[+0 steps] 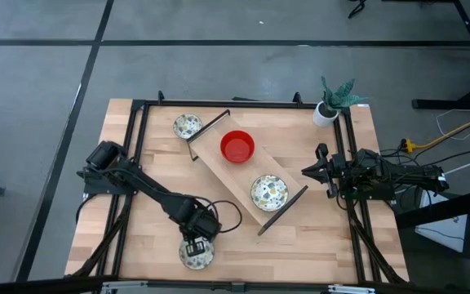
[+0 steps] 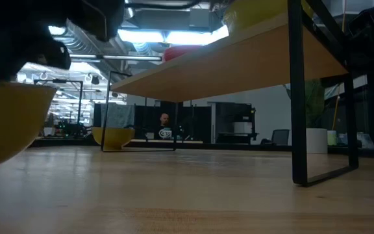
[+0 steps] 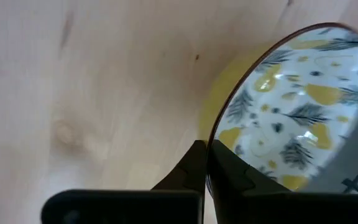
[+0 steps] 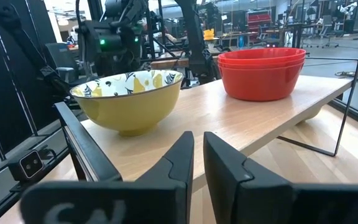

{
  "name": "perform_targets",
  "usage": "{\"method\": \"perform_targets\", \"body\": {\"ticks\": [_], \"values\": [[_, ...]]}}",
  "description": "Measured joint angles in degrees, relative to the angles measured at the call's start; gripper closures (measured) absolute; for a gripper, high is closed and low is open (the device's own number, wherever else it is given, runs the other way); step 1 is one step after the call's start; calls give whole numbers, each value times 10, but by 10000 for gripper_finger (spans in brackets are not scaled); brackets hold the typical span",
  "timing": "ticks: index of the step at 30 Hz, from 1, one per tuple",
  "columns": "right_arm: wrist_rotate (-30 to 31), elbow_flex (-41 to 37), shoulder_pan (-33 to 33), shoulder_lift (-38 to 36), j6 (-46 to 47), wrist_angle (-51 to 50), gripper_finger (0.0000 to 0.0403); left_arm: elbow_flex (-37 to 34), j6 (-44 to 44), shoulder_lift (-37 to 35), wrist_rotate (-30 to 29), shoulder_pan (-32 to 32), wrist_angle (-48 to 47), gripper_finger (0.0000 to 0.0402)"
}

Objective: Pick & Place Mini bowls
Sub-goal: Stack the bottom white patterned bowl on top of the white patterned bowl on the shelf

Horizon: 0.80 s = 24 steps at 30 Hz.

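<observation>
A raised wooden shelf [image 1: 219, 163] lies slantwise mid-table. On it stand stacked red bowls [image 1: 237, 146] [image 4: 263, 71] and one speckled bowl with a yellow outside [image 1: 268, 192] [image 4: 129, 99]. A second speckled bowl [image 1: 188, 126] [image 2: 113, 135] rests on the table near the far left. My left gripper [image 1: 196, 245] [image 3: 207, 149] is at the near edge, shut on a third speckled bowl [image 1: 196, 256] [image 3: 297, 99] [image 2: 5, 123]. My right gripper [image 1: 310, 171] [image 4: 198, 155] waits shut at the right of the shelf, pointing at it. My left gripper has the speckled bowl by its rim [image 3: 211, 142]. One finger [image 3: 235, 177] is inside the bowl and one finger [image 3: 188, 171] is outside, coming from above. Whether the bowl's base is on the table or lifted, I cannot tell.
A white pot with a green plant [image 1: 330, 106] stands at the far right corner. The shelf rests on black wire legs [image 2: 296, 97], with open space beneath. Bare wood lies left of the shelf and along the near edge. A person [image 2: 165, 123] is in the room behind.
</observation>
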Motion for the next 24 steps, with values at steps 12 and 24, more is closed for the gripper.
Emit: {"method": "perform_targets", "body": {"ticks": [12,24], "values": [[0,0,0,0,0,0,363,38,-10,-79,-27,25,-6,400],[0,0,0,0,0,0,363,87,26,-130,-99,63,5,400]]}}
